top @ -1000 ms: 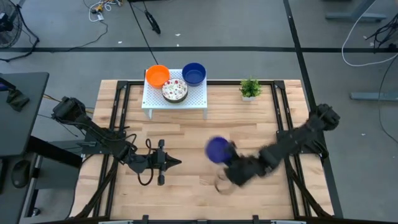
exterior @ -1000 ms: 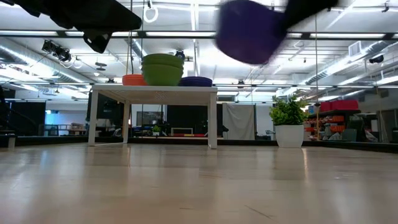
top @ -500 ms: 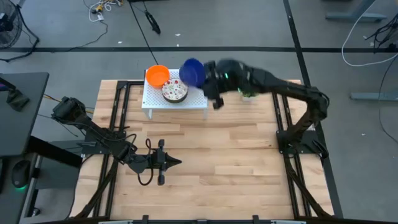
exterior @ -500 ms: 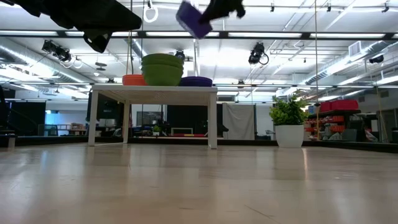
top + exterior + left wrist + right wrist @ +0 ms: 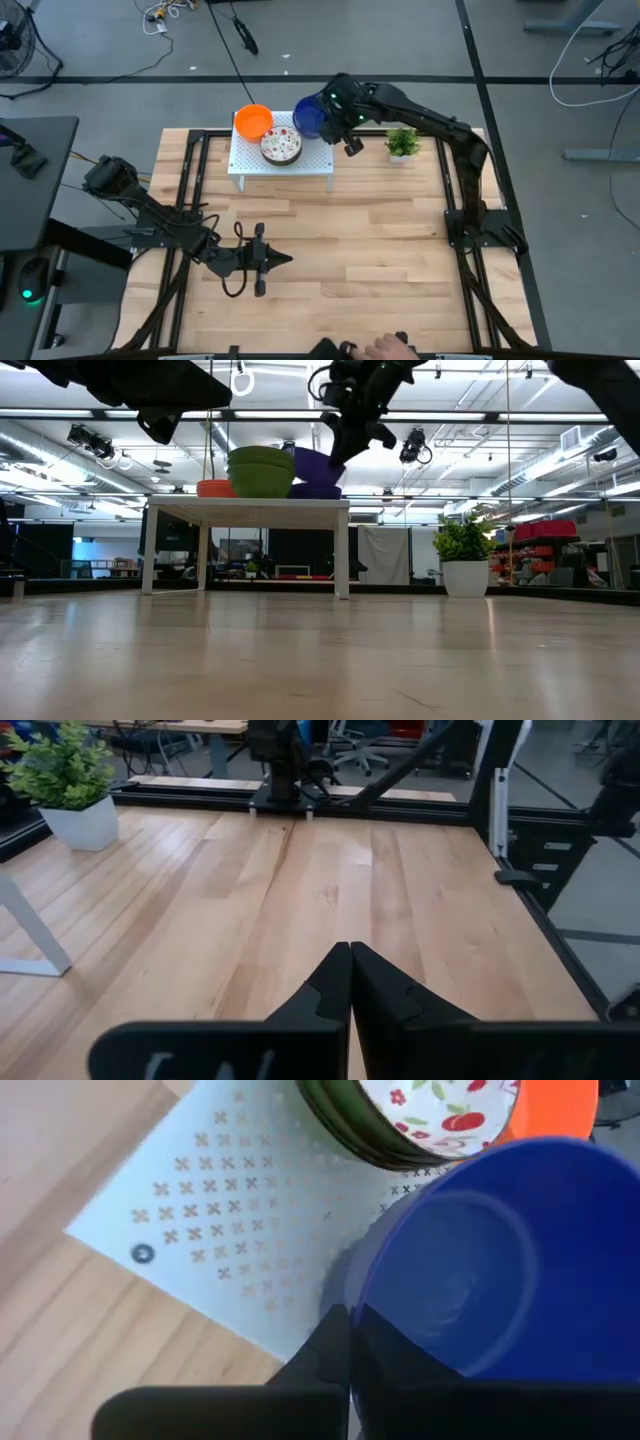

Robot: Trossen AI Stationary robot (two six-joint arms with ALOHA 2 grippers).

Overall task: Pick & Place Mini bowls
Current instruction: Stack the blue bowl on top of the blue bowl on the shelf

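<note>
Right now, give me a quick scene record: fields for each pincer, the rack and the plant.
right pincer: shut on blue bowl, over the rack's right end
left pincer: shut, empty, well above the near-left table
rack: white, holds orange bowl, patterned bowl, and a blue bowl under the held one
plant: right of the rack, untouched

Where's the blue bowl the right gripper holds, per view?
High: blue bowl above the rack's right end, right gripper shut on its rim.
Low: above the rack's right end, tilted.
Left wrist: not in it.
Right wrist: right half of picture.
Shared landmark: the white rack.
</note>
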